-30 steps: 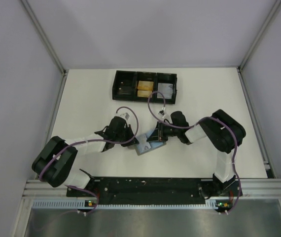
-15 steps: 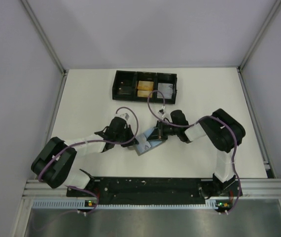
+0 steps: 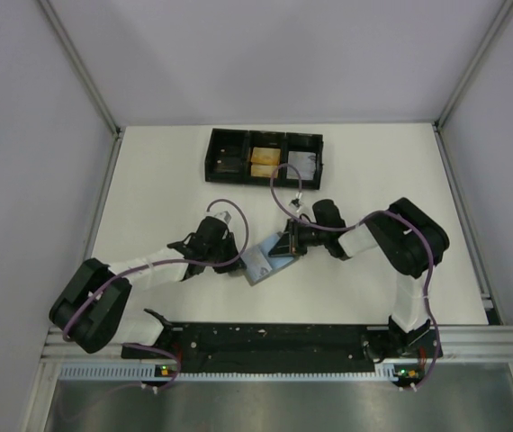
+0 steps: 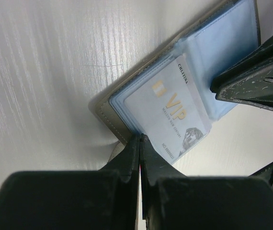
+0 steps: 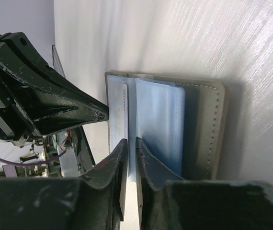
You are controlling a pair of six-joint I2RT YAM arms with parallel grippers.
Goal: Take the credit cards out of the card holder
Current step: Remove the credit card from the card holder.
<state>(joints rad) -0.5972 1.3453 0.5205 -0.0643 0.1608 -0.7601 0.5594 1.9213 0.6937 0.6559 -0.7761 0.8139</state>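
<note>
- Left tool [image 4: 140, 141], nearest me: fingers pressed tight together at the near corner of the card holder [image 4: 103, 109], right by its little tab; whether it nips the edge or only bears on it, I cannot tell
- The card holder lies open, flat on the white counter [image 4: 40, 72] between the two tools, pale blue inside, grey rim outward
- It looks soft, floppy and light; I'd expect it to skate on that smooth counter unless one tool pins it
- One credit card [image 4: 172, 112] shows plainly, a pale "VIP" one, lying in the leaf nearest the left tool with an edge seeming to jut past the holder's rim
- The card should be thin, stiff, feather-light and slick; that free edge or corner is the place to pinch it, pulling flat along the sleeve
- Right tool [image 5: 129, 146]: fingers closed to a sliver on the edge of a blue sleeve [image 5: 158, 124], apparently pinching that leaf
- Count: two tools, one holder, one card seen; more may hide in other sleeves
- Farthest off, one black three-compartment tray [image 3: 238, 178], well apart, its contents too small to name
</note>
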